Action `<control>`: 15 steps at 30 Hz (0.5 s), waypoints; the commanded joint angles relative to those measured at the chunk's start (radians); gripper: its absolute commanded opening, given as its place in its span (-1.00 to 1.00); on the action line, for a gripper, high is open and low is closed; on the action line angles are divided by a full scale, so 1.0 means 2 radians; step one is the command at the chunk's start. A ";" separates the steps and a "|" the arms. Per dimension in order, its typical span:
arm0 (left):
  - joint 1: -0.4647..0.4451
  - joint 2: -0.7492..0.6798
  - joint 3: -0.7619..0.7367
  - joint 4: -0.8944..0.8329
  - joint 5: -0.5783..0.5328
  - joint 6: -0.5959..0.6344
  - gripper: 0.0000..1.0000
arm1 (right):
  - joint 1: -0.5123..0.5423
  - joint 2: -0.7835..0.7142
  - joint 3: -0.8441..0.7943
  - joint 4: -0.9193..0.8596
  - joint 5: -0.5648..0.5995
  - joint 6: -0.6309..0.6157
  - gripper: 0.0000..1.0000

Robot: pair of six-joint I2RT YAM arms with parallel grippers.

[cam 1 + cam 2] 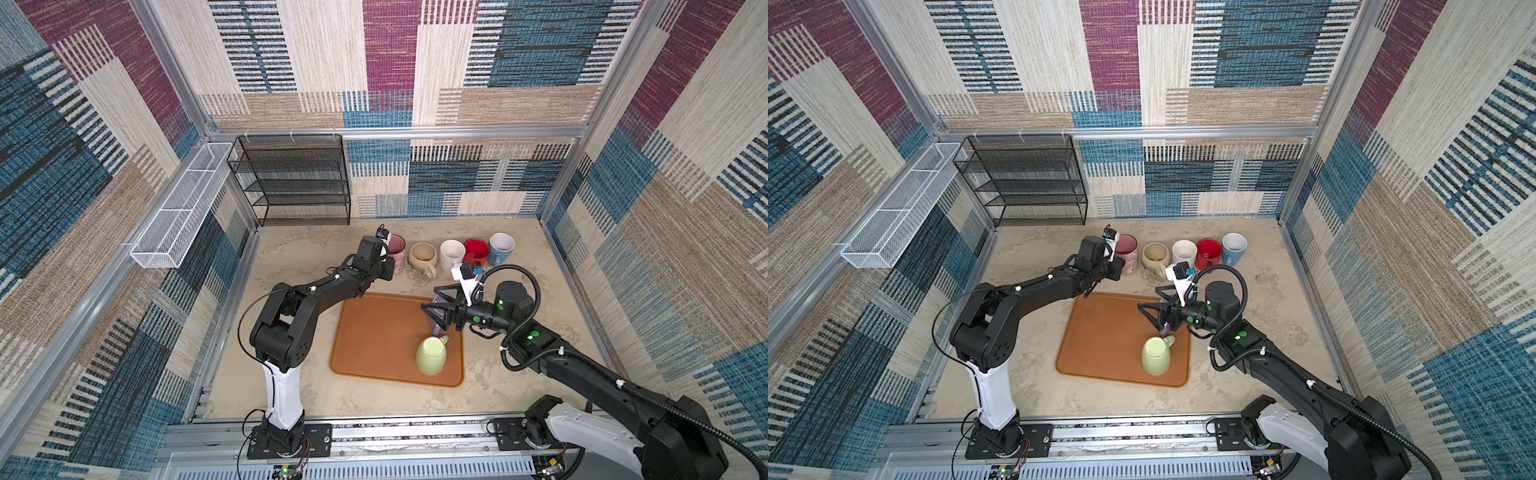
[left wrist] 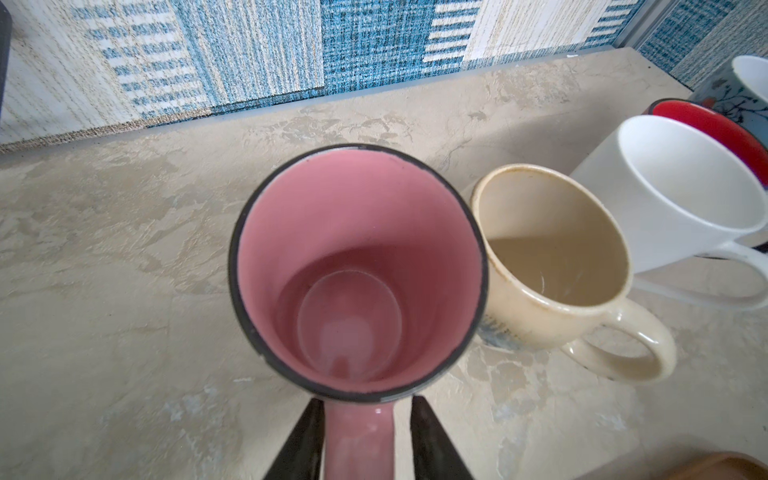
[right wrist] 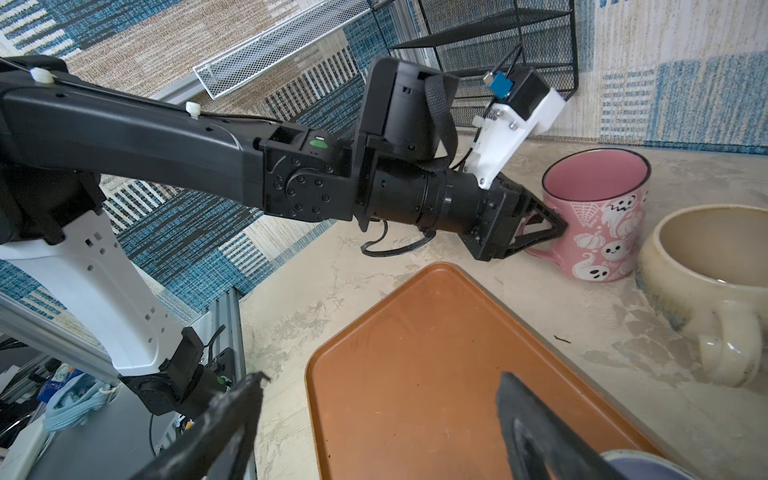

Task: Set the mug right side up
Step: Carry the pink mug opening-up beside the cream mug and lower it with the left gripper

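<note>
Mug in pink ghost print (image 1: 398, 249) stands mouth-up on the counter (image 1: 291, 257) near the centre of both top views, at the left end of the mug row (image 1: 453, 253); left hand (image 2: 366, 400) straddles its handle (image 2: 359, 449), fingers (image 2: 299, 440) barely parted, so backing straight off looks right. Right hand (image 3: 381, 376) hangs spread over the tray (image 3: 374, 436)

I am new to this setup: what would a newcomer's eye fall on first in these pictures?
First, the row of five upright mugs at the back, where the left claw straddles the handle of the pink ghost mug. Then the orange tray in front, with a pale green mug that looks upside down, and the open right claw above its far edge.
</note>
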 commanded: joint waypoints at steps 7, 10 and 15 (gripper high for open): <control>0.000 -0.061 -0.028 0.000 -0.016 -0.006 0.09 | 0.001 0.042 0.066 -0.123 0.090 0.010 0.78; 0.000 -0.088 -0.033 -0.025 -0.018 -0.020 0.13 | 0.001 0.050 0.080 -0.160 0.118 0.016 0.78; 0.000 -0.150 -0.070 -0.038 -0.010 -0.058 0.35 | 0.001 0.050 0.087 -0.205 0.161 0.038 0.78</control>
